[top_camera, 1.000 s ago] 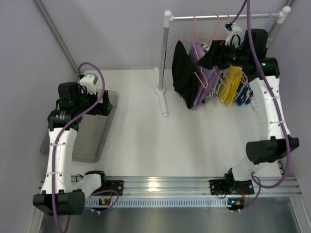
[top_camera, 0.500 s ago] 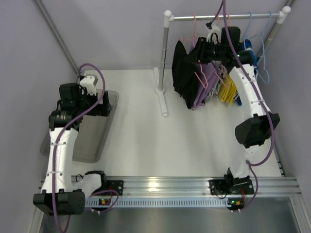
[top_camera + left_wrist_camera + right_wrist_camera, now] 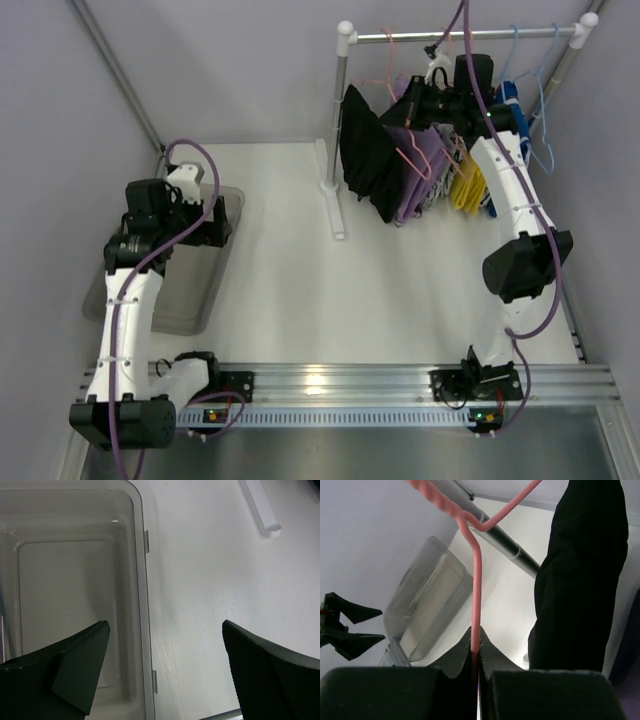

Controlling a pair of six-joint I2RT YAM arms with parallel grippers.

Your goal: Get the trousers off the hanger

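The black trousers (image 3: 362,150) (image 3: 580,580) hang from a pink wire hanger (image 3: 375,84) (image 3: 477,590) on the rail, pushed out to the left of the row. My right gripper (image 3: 418,102) (image 3: 476,647) is shut on that hanger's wire just below its twisted neck. The lilac trousers (image 3: 420,170) hang on a second pink hanger directly to the right of the black pair. My left gripper (image 3: 224,216) (image 3: 165,625) is open with nothing in it, well above the right rim of the clear tray (image 3: 190,290) (image 3: 141,580).
The clothes rail (image 3: 520,33) rests on a white post (image 3: 338,120) with a foot on the table. A yellow garment (image 3: 470,182) and a black-and-white printed one hang right of the lilac trousers. Blue hangers (image 3: 530,75) hang at the rail's right end.
My right arm swung left along the rail and its gripper shut on the pink hanger. The black trousers shifted left. My left gripper dropped slightly over the tray.
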